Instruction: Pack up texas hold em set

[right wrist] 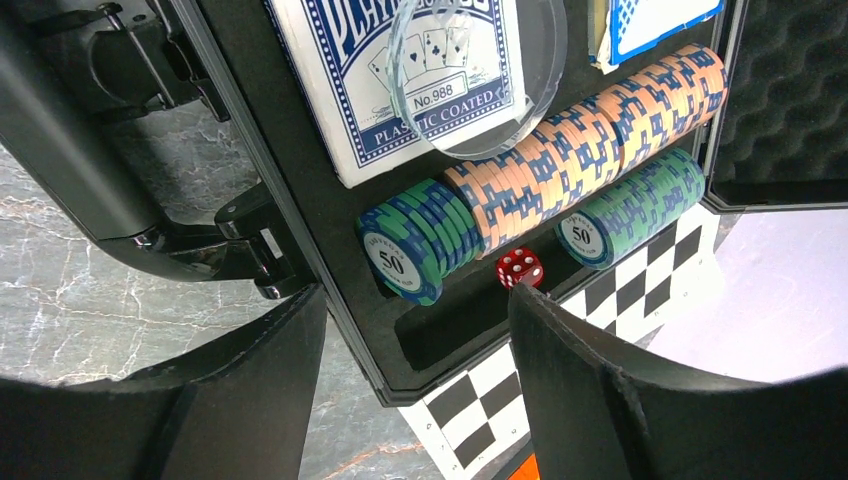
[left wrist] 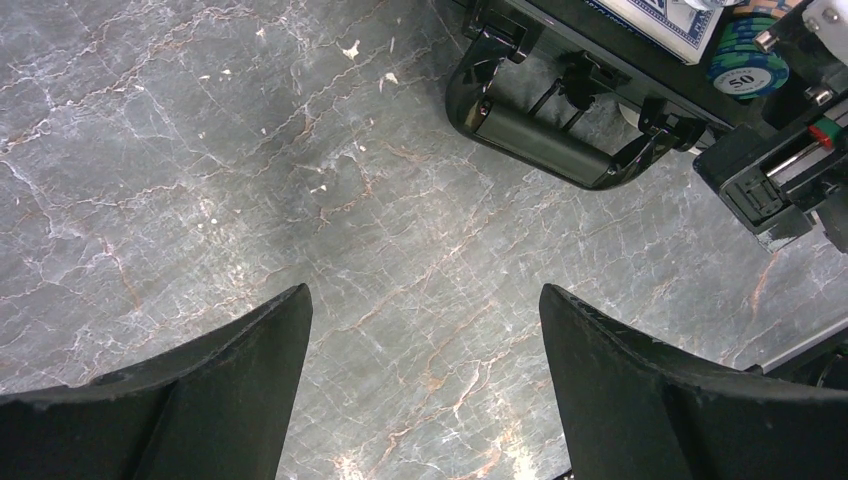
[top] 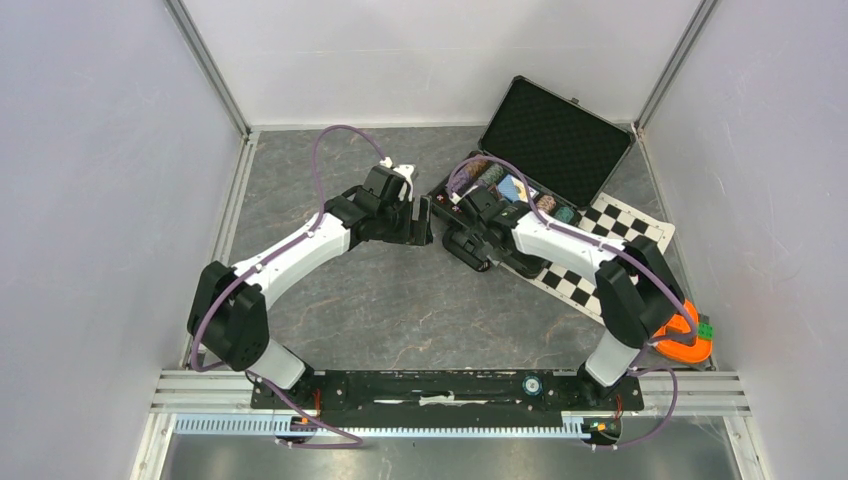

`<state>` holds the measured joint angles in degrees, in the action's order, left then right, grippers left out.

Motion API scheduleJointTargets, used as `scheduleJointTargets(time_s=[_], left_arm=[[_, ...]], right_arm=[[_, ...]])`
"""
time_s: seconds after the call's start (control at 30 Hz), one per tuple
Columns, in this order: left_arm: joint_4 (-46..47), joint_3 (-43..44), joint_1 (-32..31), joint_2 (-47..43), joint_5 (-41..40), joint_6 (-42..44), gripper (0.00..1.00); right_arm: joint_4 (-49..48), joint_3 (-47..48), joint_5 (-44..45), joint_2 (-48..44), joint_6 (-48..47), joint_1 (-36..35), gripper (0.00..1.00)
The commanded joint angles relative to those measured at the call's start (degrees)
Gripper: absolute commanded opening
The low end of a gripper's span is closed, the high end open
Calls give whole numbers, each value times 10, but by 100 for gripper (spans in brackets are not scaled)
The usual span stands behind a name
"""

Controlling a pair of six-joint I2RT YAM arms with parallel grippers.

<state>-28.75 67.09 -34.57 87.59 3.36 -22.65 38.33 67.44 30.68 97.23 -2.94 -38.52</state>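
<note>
The black case (top: pixel 555 135) lies open at the back right, its foam lid tipped back. In the right wrist view its tray holds a blue card deck (right wrist: pixel 390 90) under a clear round disc (right wrist: pixel 478 75), rows of teal-blue chips (right wrist: pixel 420 240), orange-blue chips (right wrist: pixel 590 140) and green chips (right wrist: pixel 630 205), and a small red die (right wrist: pixel 520 267). My right gripper (right wrist: pixel 417 300) (top: pixel 462 205) hangs open over the tray's near corner, one fingertip just in front of the die and nothing between its fingers. My left gripper (left wrist: pixel 425 295) (top: pixel 418 220) is open above bare table, short of the case handle (left wrist: pixel 545 140).
A black-and-white checkered mat (top: pixel 620 225) lies under the case's right side. An orange ring toy (top: pixel 685 340) sits by the right arm's base. Grey marble tabletop (top: pixel 400 300) spreads to the left and front, walled on three sides. The two wrists hang close together.
</note>
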Motion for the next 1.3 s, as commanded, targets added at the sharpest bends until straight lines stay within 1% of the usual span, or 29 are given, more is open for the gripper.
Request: scheduleJointTargets(time_s=[0.0,0.07,0.13,0.2,0.3,0.5,1.03,1.27], left_arm=[[4,-1,2,-24,9,21,90],[4,0,2,-23,10,19,90],[4,1,2,-21,10,17,90],[8,1,2,-21,12,17,90],[9,2,2,-20,13,15,90],[10,-1,2,-18,17,13,90],[10,-2,2,-19,23,9,90],[10,0,2,-21,19,13,90]], right_arm=[[-27,27,-10,-9,-12,13,73],[-26,26,-51,-24,-18,13,73],[-40,14,-111,-46,-29,13,75],[-48,11,-128,-61,-29,14,78],[-29,27,-121,-55,-28,17,78],[-11,46,-75,-34,-30,20,78],[-26,44,-17,3,-43,43,78],[-22,37,38,16,-47,44,79]])
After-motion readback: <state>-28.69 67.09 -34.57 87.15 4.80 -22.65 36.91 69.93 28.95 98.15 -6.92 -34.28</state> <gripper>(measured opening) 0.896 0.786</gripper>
